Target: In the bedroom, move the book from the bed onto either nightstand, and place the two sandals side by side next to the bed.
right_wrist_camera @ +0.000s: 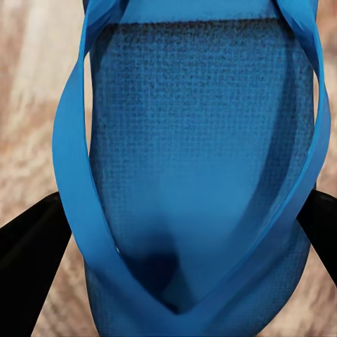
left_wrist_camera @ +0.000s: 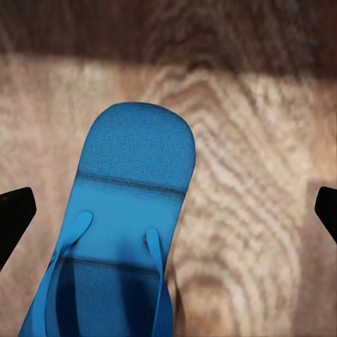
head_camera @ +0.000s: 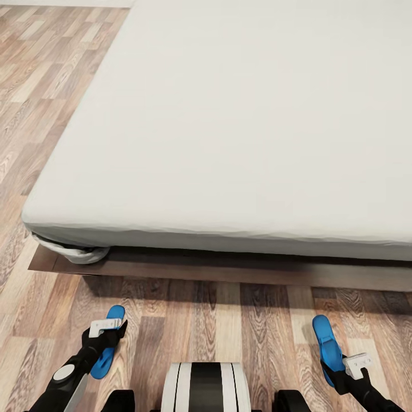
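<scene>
Two blue sandals lie on the wood floor in front of the bed [head_camera: 229, 143], far apart from each other. My left gripper [head_camera: 106, 331] hovers over the left sandal [head_camera: 114, 315]. In the left wrist view that sandal [left_wrist_camera: 133, 203] lies flat between the wide-open black fingertips [left_wrist_camera: 14, 217] without touching them. My right gripper [head_camera: 356, 366] is at the toe end of the right sandal [head_camera: 325, 343]. Seen from the right wrist, its fingers [right_wrist_camera: 31, 260] sit against both sides of the sandal [right_wrist_camera: 196, 175], narrower than the left pair. The book and the nightstand are out of view.
The mattress overhangs a dark wooden base [head_camera: 229, 269] just ahead, with a bunched sheet corner [head_camera: 77, 252] at its left end. Plank floor [head_camera: 217, 326] runs between the two sandals and along the bed's left side. My own base [head_camera: 205, 386] sits at the bottom centre.
</scene>
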You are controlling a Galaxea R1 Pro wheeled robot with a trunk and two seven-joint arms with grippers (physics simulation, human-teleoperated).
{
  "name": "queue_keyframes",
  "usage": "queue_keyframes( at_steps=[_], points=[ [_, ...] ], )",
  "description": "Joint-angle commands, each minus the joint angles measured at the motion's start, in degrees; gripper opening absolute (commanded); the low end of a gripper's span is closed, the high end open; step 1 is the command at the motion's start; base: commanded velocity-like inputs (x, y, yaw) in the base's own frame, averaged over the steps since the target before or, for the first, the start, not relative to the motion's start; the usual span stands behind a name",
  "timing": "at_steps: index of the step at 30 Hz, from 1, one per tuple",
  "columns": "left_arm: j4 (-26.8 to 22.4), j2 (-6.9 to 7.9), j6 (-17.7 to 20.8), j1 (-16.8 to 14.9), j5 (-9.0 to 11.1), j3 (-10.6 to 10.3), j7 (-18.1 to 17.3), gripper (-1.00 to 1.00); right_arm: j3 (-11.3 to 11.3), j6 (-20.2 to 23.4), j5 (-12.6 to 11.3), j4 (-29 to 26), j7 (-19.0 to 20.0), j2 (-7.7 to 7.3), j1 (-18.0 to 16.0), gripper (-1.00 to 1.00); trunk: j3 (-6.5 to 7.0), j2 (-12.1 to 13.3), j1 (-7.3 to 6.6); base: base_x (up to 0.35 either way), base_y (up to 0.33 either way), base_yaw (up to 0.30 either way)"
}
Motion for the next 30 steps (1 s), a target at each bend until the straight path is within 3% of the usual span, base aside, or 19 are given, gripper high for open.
queue_keyframes(
  at_steps=[1, 30],
  points=[
    [0.0, -0.01, 0.0, 0.0, 0.6, 0.1, -0.4, 1.00, 0.4, -0.1, -0.6, 0.1, 0.3, -0.03, 0.0, -1.00, -0.03, 0.0, -0.01, 0.000, 0.000, 0.000],
    [0.1, -0.01, 0.0, 0.0, 0.5, 0.1, -0.4, 1.00, 0.4, -0.2, -0.6, 0.1, 0.3, -0.03, 0.0, -1.00, -0.03, 0.0, -0.01, 0.000, 0.076, 0.000]
  ],
)
